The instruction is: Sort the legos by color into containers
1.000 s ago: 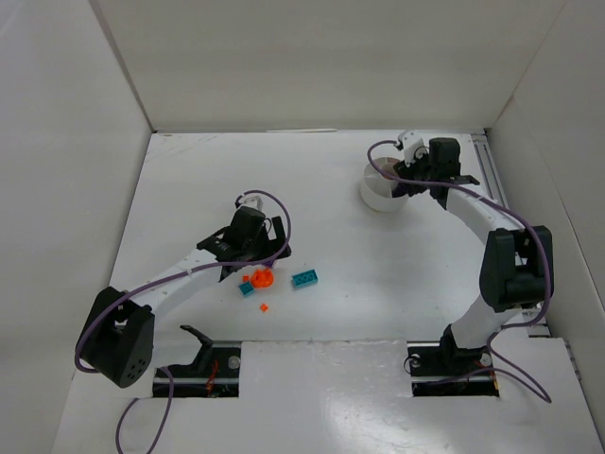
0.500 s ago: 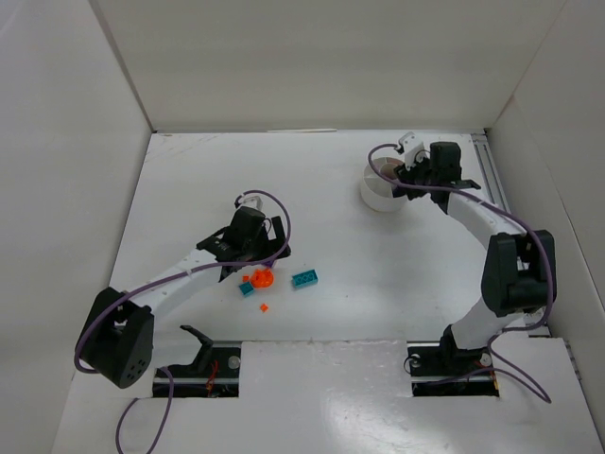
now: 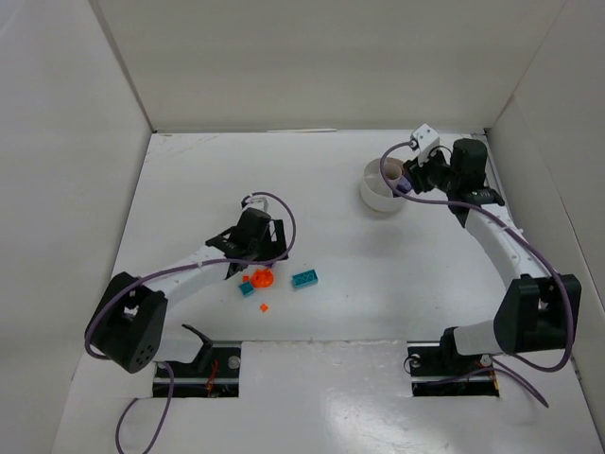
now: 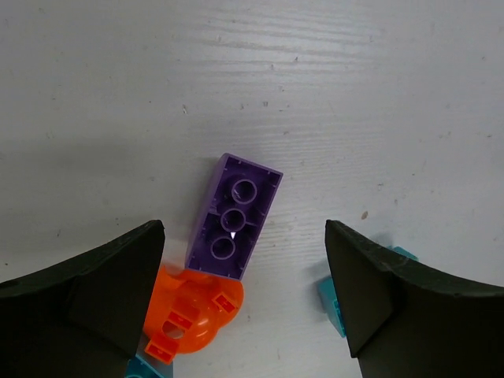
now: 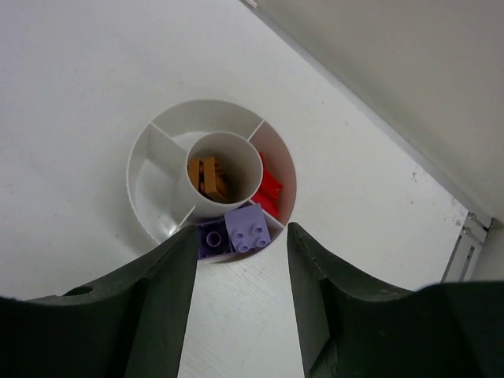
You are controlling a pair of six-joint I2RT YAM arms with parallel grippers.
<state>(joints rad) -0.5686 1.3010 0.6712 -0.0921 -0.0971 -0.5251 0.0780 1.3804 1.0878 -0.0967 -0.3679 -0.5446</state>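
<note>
My left gripper (image 3: 255,262) is open and hangs low over a cluster of bricks. In the left wrist view (image 4: 244,233) a purple brick (image 4: 235,216) lies upside down between its spread fingers, touching an orange domed piece (image 4: 185,315). A teal brick (image 4: 333,303) peeks out by the right finger. The top view shows the orange piece (image 3: 261,278), a teal brick (image 3: 304,278), a small teal bit (image 3: 247,289) and an orange bit (image 3: 264,307). My right gripper (image 5: 240,236) is open and empty above the white dish (image 5: 140,177), which holds purple (image 5: 250,230), red (image 5: 270,187) and brown (image 5: 206,177) bricks.
The dish (image 3: 376,196) stands at the back right of the white table, with my right gripper (image 3: 405,180) at its right side. White walls enclose the table on three sides. A metal rail (image 5: 470,236) runs along the right edge.
My right wrist has risen higher above the dish. My left gripper has shifted slightly over the brick cluster. The bricks have not moved.
</note>
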